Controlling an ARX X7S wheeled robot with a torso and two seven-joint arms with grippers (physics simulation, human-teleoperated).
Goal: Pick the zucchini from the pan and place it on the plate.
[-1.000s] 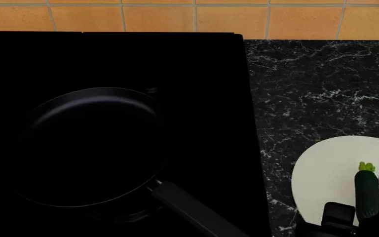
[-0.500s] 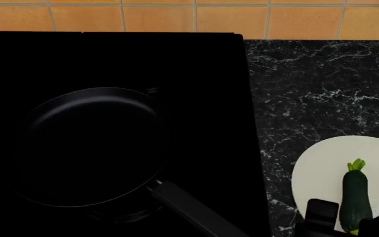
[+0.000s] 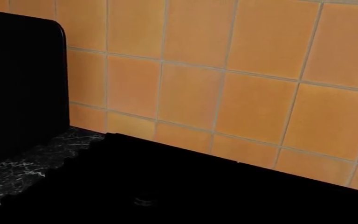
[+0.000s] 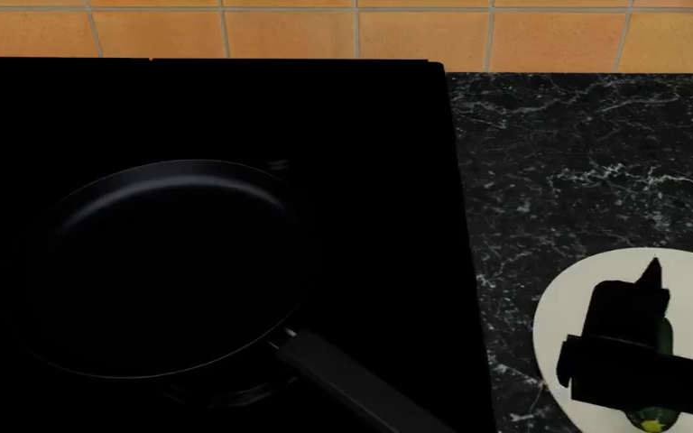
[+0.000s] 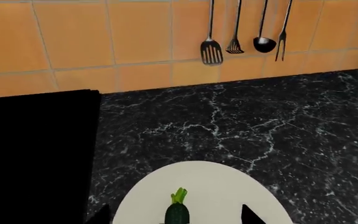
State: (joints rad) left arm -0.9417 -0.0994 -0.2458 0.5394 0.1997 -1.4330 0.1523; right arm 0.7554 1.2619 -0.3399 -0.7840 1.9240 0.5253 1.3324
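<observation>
The pan [image 4: 172, 266] was seen empty on the black cooktop [image 4: 202, 108], its handle [image 4: 359, 388] running out toward the plate's side. The zucchini [image 4: 653, 417] lay on the plate [image 4: 576, 307], which sat on the marble counter [image 4: 587, 153] well apart from the pan; most of the vegetable was covered in the head view by the right gripper [image 4: 635, 356], so that only a green sliver and its yellow-green end were left showing. The right wrist view gave what the head view hid: the zucchini [image 5: 177, 212] with its bright stem, resting on the plate [image 5: 229, 186], with two dark fingertips [image 5: 249, 215] set apart on either side of it and not touching it. The claw was thus spread wide, with nothing in its grasp. That view alone also showed four utensils [image 5: 211, 49] hung on the tiled wall [image 5: 73, 37] beyond the plate. The right arm was held low over the plate. The left gripper was not seen in any view; its wrist camera showed only tiles [image 3: 229, 93], a strip of counter [image 3: 24, 170] and dark surfaces
</observation>
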